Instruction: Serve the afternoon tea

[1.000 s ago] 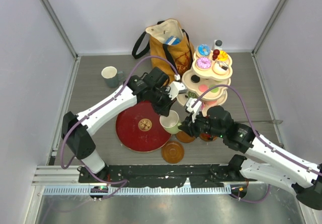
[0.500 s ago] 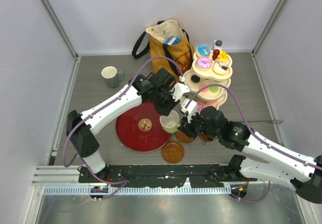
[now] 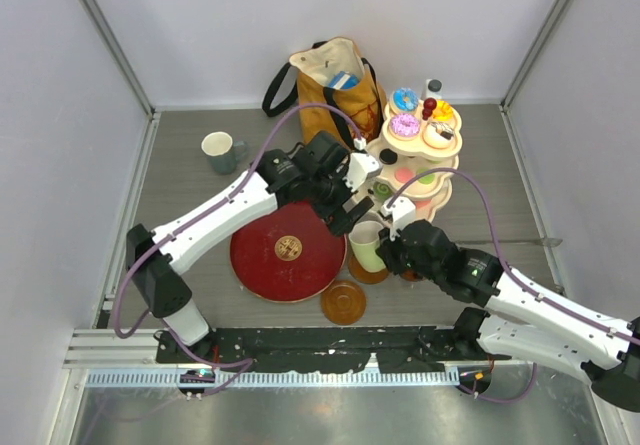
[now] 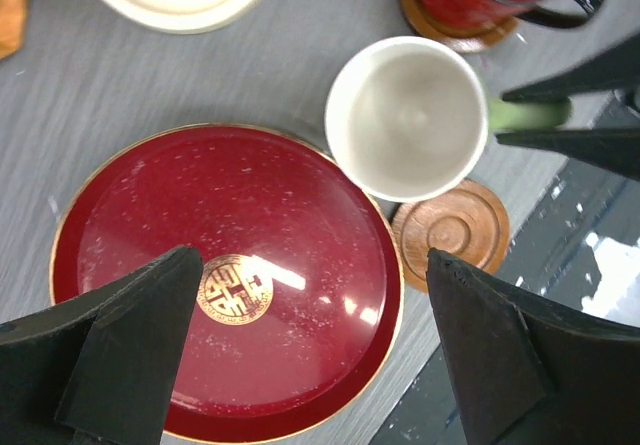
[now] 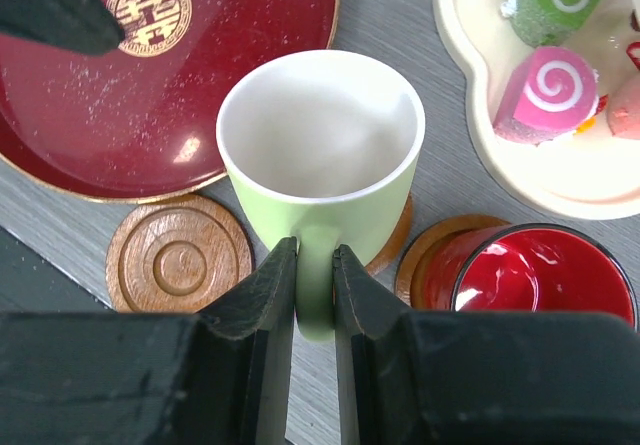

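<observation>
My right gripper (image 5: 314, 250) is shut on the handle of the pale green mug (image 5: 320, 145), which stands upright over a brown saucer (image 5: 400, 240). From above, that mug (image 3: 366, 244) sits between both arms. My left gripper (image 3: 350, 210) hangs open above it, holding nothing; its jaws frame the red tray (image 4: 230, 275) in the left wrist view. The red mug (image 5: 545, 275) rests on its own saucer (image 4: 440, 30) to the right. An empty saucer (image 3: 343, 302) lies nearer the front. The grey-green mug (image 3: 220, 151) stands far left. Donuts (image 3: 405, 125) and roll cakes (image 5: 550, 90) fill the cream stand (image 3: 436, 197).
The big red tray (image 3: 285, 250) lies left of the pale green mug, almost touching the empty saucer. A mustard tote bag (image 3: 335, 90) stands at the back beside the stand. Grey walls close in the table on three sides.
My left gripper has opened, let go of the pale green mug and lifted back toward the stand. My right gripper, still shut on the handle, has carried the mug to the right, over a saucer.
</observation>
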Controlling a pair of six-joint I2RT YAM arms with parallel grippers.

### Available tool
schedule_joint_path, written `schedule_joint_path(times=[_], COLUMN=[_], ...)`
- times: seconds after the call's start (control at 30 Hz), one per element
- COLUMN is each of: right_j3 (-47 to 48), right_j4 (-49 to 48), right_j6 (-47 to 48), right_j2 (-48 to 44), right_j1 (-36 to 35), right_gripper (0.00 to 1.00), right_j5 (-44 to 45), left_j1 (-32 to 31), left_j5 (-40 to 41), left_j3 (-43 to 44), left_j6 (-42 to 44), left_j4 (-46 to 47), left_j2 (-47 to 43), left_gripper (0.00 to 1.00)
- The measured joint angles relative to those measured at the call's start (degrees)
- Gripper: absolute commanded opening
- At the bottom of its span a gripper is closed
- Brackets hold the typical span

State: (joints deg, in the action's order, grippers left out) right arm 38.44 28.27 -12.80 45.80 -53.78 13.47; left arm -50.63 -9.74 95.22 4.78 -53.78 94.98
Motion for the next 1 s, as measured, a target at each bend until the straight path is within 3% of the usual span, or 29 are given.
schedule_joint_path(times=[0.23, 0.47, 0.6, 0.83, 1.0], right_j3=[-1.49, -7.32, -9.40, -13.51, -14.86], right_j4=[-4.83, -12.85, -16.68, -18.14, -15.87], right_j6=[-2.45, -4.13, -5.22, -7.69, -9.90], right_j2=[1.25, 4.02, 3.72, -1.03, -5.49], right_j1=[0.00, -0.02, -0.02, -0.13, -0.57], right_gripper=[0.06, 0.06, 0.06, 0.39, 0.51], right_j5=[4.57, 7.45, 8.09, 6.62, 4.28], left_j1=[0.28, 4.33, 7.69, 16.22, 21.57], left_j5=[13.79, 27.17, 30.40, 31.32, 29.73], left_j3=[0.35, -7.74, -15.65, -28.37, -30.88], left_j6=[-9.70, -25.94, -33.22, -46.10, -51.41], left_j4=[0.98, 2.56, 2.84, 2.84, 3.87], left_j2=[-3.91, -20.33, -28.87, -35.93, -35.39], left_gripper=[1.00, 1.00, 1.00, 1.00, 1.00])
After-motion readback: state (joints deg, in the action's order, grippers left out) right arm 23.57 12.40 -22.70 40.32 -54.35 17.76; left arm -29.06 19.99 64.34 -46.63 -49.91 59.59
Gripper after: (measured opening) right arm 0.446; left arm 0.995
